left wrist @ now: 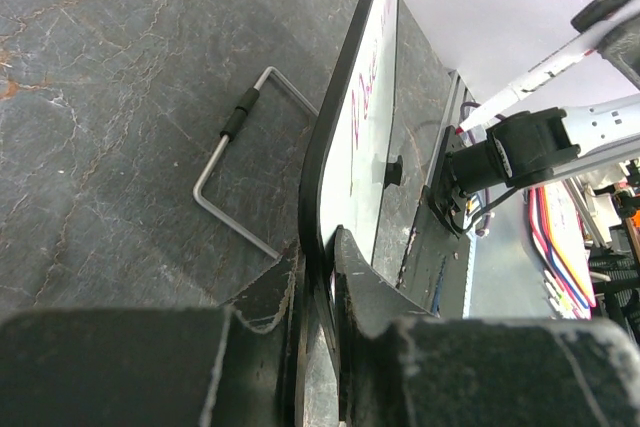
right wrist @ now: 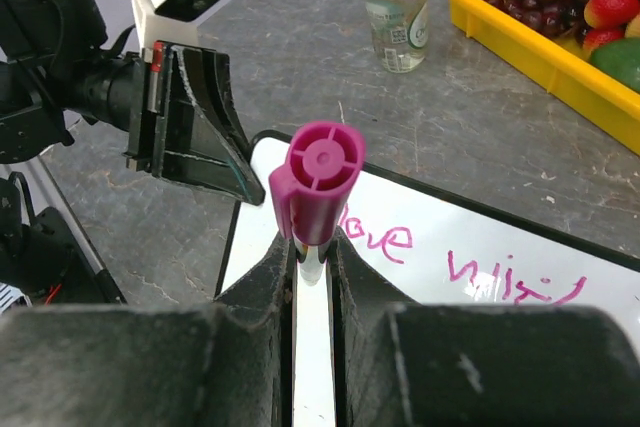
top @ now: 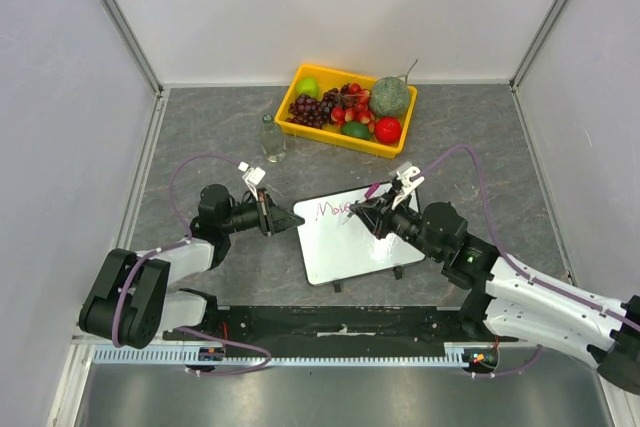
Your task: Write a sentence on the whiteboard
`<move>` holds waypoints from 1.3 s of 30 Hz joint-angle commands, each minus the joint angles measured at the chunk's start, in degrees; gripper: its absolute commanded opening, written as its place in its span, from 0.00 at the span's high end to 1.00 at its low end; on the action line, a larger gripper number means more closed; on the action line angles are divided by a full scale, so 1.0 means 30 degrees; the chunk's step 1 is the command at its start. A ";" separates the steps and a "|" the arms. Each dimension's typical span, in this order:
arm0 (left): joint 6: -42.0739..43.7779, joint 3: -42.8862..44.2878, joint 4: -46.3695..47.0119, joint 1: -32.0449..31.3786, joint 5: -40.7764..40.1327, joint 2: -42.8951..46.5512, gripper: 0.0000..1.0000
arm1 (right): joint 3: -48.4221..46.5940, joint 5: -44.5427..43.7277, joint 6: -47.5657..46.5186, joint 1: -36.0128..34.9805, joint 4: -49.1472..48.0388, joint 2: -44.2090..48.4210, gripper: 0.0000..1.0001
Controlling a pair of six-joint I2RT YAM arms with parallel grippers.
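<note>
Whiteboard [top: 352, 242] stands propped at a tilt on the table, and the sentence [top: 333, 209] so far is just a bit of magenta scribble along its far edge, starting near the far-left corner. The left gripper [left wrist: 318, 257] has its jaws pinched narrow on the whiteboard's left rim, so it's acting as a clamp. The right gripper [right wrist: 312, 247] is squeezed tight around the magenta marker [right wrist: 318, 179], which points down over the whiteboard in front of the written letters. I can't tell whether the tip is actually touching.

My take on doing this bit well: let the left clamp hold the whiteboard dead steady, since a glossy board on little feet will probably skate if pushed sideways. Go light on the marker, just enough pressure to leave ink, and work toward the whiteboard's right edge. Leave a clear gap before the next word, and watch that the fingers don't drag through wet ink
</note>
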State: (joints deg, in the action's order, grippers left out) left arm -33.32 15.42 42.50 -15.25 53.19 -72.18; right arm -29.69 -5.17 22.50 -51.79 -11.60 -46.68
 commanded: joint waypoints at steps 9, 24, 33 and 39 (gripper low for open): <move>0.0970 -0.0336 -0.0778 -0.0016 -0.0533 -0.0724 0.98 | -0.1354 -0.3139 -0.1757 -0.1516 -0.2402 -0.0378 1.00; 0.0648 -0.0042 0.0042 -0.0045 0.0024 -0.1574 0.98 | 0.2338 -0.2408 -0.1143 -0.1984 -0.5860 0.1291 1.00; 0.0560 -0.0247 0.0101 -0.0016 -0.0005 -0.1310 0.98 | 0.3041 -0.3547 -0.0822 -0.3301 -0.7588 0.0179 1.00; 0.0355 -0.0540 0.0569 -0.0016 0.0200 -0.0989 0.94 | 0.3394 -0.4809 -0.0675 -0.3831 -0.8264 -0.0554 1.00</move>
State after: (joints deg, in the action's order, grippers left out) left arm -34.28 15.62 45.56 -15.11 54.11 -75.46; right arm -19.97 -15.77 19.75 -62.85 -31.40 -47.46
